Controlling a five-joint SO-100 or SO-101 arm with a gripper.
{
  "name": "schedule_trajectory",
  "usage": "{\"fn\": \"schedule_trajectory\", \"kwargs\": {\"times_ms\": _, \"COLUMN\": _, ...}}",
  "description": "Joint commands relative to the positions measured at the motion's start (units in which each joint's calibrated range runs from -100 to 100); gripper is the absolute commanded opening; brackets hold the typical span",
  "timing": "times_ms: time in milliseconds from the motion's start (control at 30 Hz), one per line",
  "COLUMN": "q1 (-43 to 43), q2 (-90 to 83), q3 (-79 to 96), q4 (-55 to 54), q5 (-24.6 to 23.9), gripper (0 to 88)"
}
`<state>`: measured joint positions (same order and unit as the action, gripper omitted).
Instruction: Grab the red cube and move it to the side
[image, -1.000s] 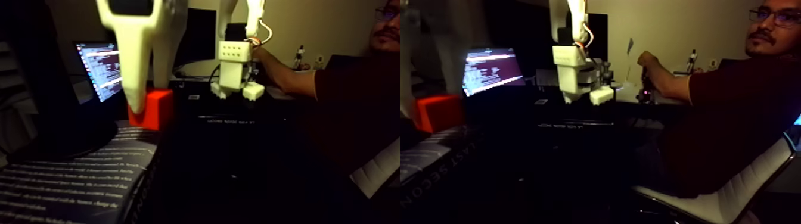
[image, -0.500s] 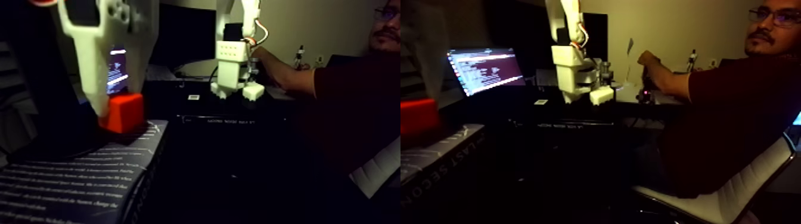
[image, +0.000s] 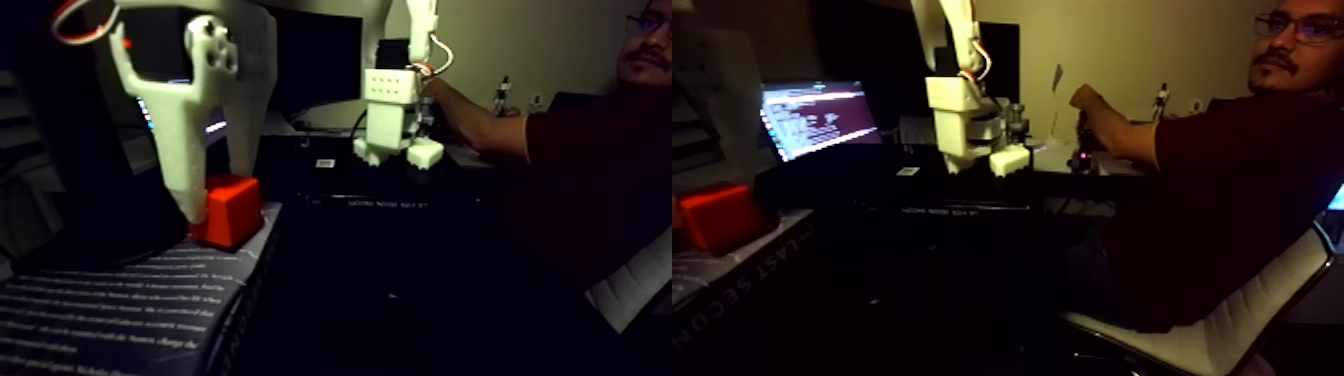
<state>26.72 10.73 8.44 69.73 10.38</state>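
My gripper (image: 205, 205) hangs over the book (image: 120, 300) in the fixed view, jaws closed around the red cube. One finger (image: 190, 195) stands just left of the red cube (image: 232, 212), which sits on the book's far corner.

Left half of the fixed view: white claw (image: 205, 205) stood against the red cube (image: 230, 210) on a printed book (image: 120, 300), blocking its left side. Cube's right side was open dark space. A second white arm (image: 395, 120) and a person's forearm (image: 480, 125) stood well behind.
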Motion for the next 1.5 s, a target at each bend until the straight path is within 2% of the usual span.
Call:
{"fn": "schedule_trajectory", "kwargs": {"times_ms": 0, "q1": 0.18, "q2": -0.39, "q3": -0.96, "q4": -0.3, "q5": -0.27, "gripper": 1.9}}
{"fn": "schedule_trajectory", "kwargs": {"times_ms": 567, "q1": 0.93, "q2": -0.39, "q3": -0.68, "q4": -0.39, "q5": -0.27, "gripper": 2.6}}
{"fn": "schedule_trajectory", "kwargs": {"times_ms": 800, "q1": 1.51, "q2": -1.15, "q3": 2.58, "q4": -3.34, "q5": -0.27, "gripper": 19.3}}
{"fn": "schedule_trajectory", "kwargs": {"times_ms": 1033, "q1": -0.91, "q2": -1.4, "q3": 6.66, "q4": -4.27, "q5": 1.89, "gripper": 20.9}}
{"fn": "schedule_trajectory", "kwargs": {"times_ms": 1200, "q1": -0.99, "q2": -3.42, "q3": 6.84, "q4": -4.1, "q5": 2.0, "gripper": 27.8}}
{"fn": "schedule_trajectory", "kwargs": {"times_ms": 1467, "q1": -0.91, "q2": -3.75, "q3": 6.21, "q4": -2.16, "q5": 4.16, "gripper": 27.9}}
